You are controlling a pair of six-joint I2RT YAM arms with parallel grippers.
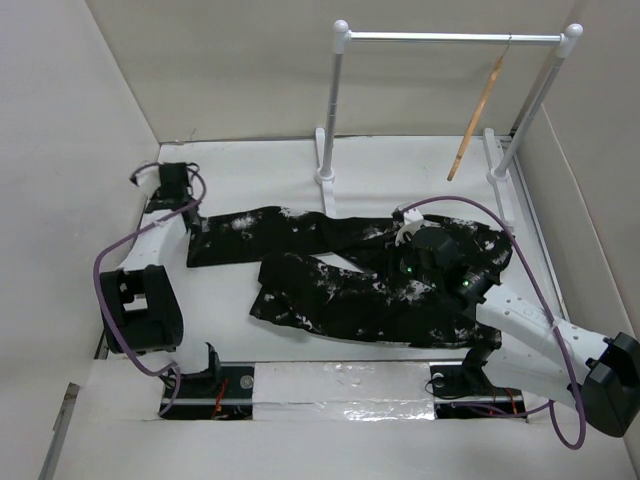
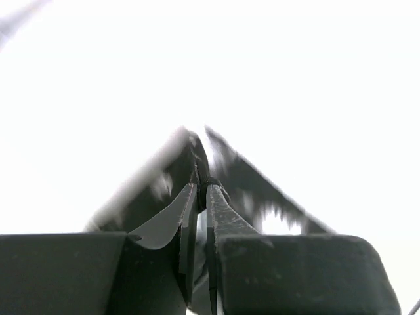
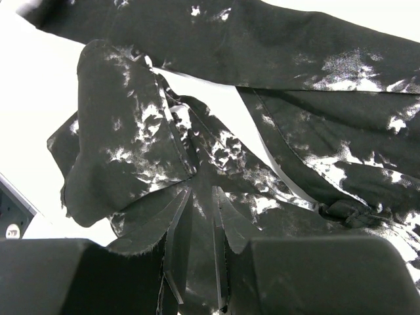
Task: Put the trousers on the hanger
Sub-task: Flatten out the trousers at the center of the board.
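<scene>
**Desk:** What is shown nearest the camera?

**Caption:** Two robot arms are seen bolted at the near edge of a white table (image 1: 270, 165), which is walled in by pale panels.

**Desk:** Where are the trousers found?

**Caption:** The trousers (image 1: 330, 285), black with white splatter, are laid across the middle of the table. The legs are pointed left and the waist end is bunched to the right. The farther leg is stretched further left than the nearer one.

**Desk:** How is the left gripper pictured?

**Caption:** The left gripper (image 1: 190, 218) is set at the cuff of the farther leg. In its wrist view the fingers (image 2: 226, 220) are pressed together. A thin edge of the black cloth is pinched at their tips and drawn up in a peak.

**Desk:** And the right one?

**Caption:** The right gripper (image 1: 407, 238) is held above the trousers toward the waist end. In its wrist view the cloth is seen beyond the narrowly parted fingers (image 3: 177, 230), and more fabric is heaped to their left.

**Desk:** What is seen at the back?

**Caption:** A white pole rack (image 1: 450, 38) is stood at the far side of the table. The hanger (image 1: 475, 125), of light wood, is hung by its hook from the rail near the right post. It is tilted and seen almost edge-on. It is kept well apart from the trousers, which are not yet placed on it.
</scene>
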